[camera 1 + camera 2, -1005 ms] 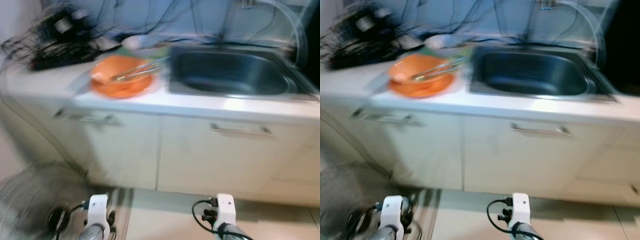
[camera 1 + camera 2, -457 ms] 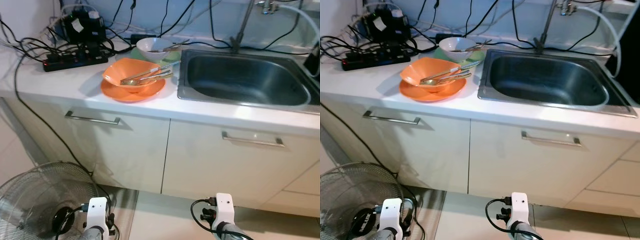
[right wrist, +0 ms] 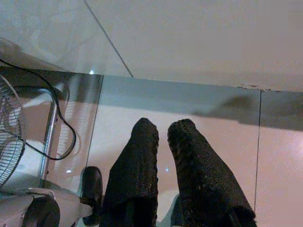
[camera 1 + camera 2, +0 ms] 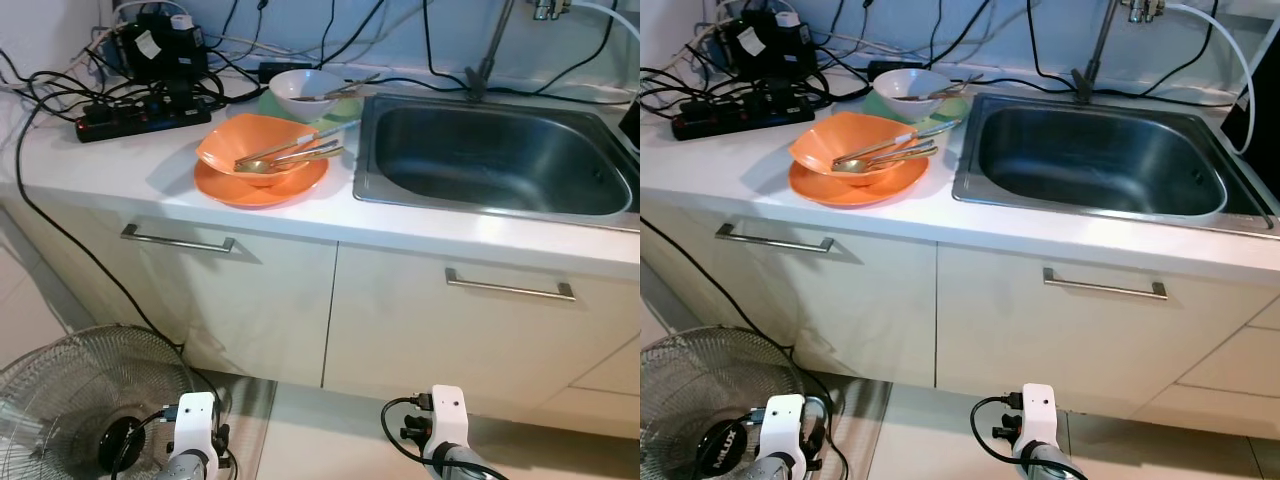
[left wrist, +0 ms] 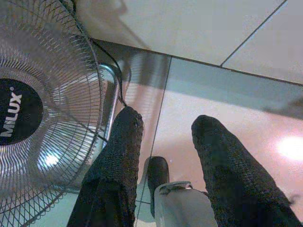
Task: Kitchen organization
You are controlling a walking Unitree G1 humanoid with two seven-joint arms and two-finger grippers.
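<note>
An orange bowl (image 4: pixel 255 150) sits on an orange plate (image 4: pixel 262 188) on the white counter (image 4: pixel 120 160), left of the steel sink (image 4: pixel 490 160). Metal utensils (image 4: pixel 290 152) lie across the bowl. Behind it a white bowl (image 4: pixel 305 92) with a utensil in it rests on a green plate (image 4: pixel 345 108). Both arms hang low in front of the cabinets, far below the counter. My left gripper (image 5: pixel 166 120) is open over the floor beside a fan. My right gripper (image 3: pixel 164 125) points at the floor with its fingers nearly together and nothing between them.
A black power strip (image 4: pixel 140 112) and tangled cables lie at the counter's back left. The faucet (image 4: pixel 490 50) stands behind the sink. Two cabinet doors with bar handles (image 4: pixel 177 240) (image 4: pixel 508 290) face me. A floor fan (image 4: pixel 80 400) stands at lower left.
The head view was blurred a second ago and is now sharp, with only a slight shift since. The dishes have not moved, but both hanging arms have shifted slightly.
</note>
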